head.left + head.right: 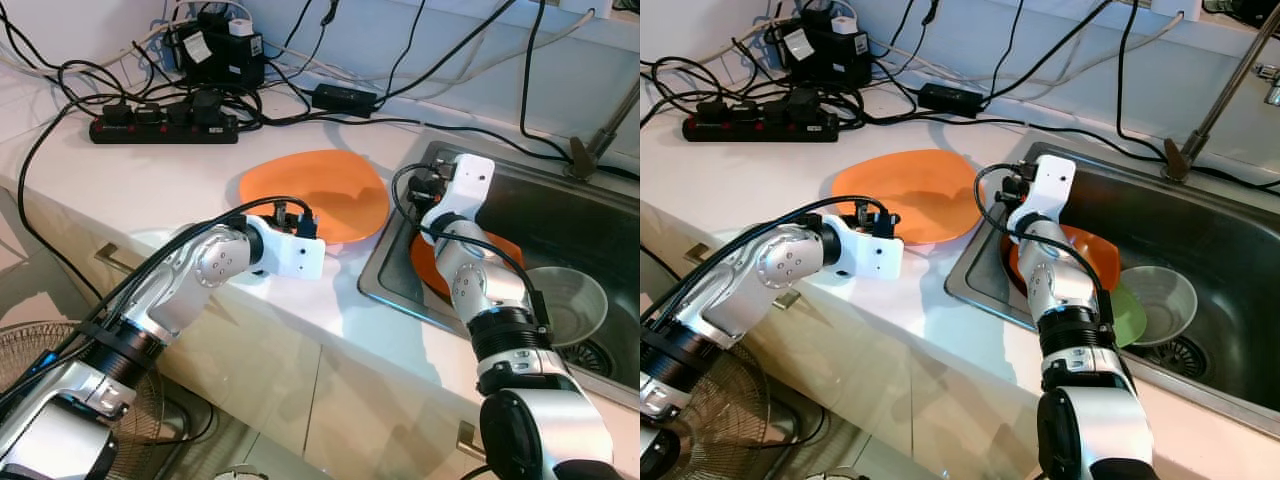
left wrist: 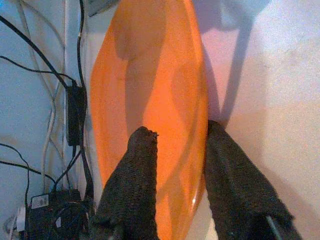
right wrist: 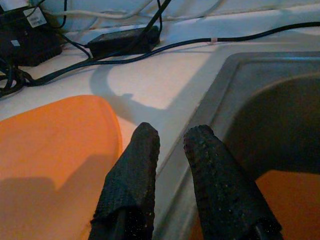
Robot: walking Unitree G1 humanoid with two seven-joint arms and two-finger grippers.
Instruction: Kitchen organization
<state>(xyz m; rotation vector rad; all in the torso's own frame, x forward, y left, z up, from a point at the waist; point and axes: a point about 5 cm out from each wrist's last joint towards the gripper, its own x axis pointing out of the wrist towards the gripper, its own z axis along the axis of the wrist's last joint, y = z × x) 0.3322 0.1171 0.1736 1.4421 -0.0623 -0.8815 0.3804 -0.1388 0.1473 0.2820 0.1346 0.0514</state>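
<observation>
While both arms reach fwd over the counter (image 1: pixel 120 190), the left gripper (image 2: pixel 175 165) straddles the near rim of the orange plate (image 1: pixel 315 190): one finger on top of the plate, other on the counter side, open around the rim per left wrist view; plate lies flat on the white counter, just beside the sink (image 1: pixel 1240 250) edge; right gripper (image 3: pixel 170 145) hangs over the sink's left rim, fingers slightly apart w/ nothing between, plate edge to one side, basin to the other; inside the sink: a 2nd orange plate (image 1: pixel 1095 255), a green plate (image 1: pixel 1130 310), a grey bowl (image 1: pixel 1160 300) near the drain; power strip (image 1: pixel 165 128) & tangled cables at the back of the counter; tap (image 1: pixel 1220 95) behind the sink.
</observation>
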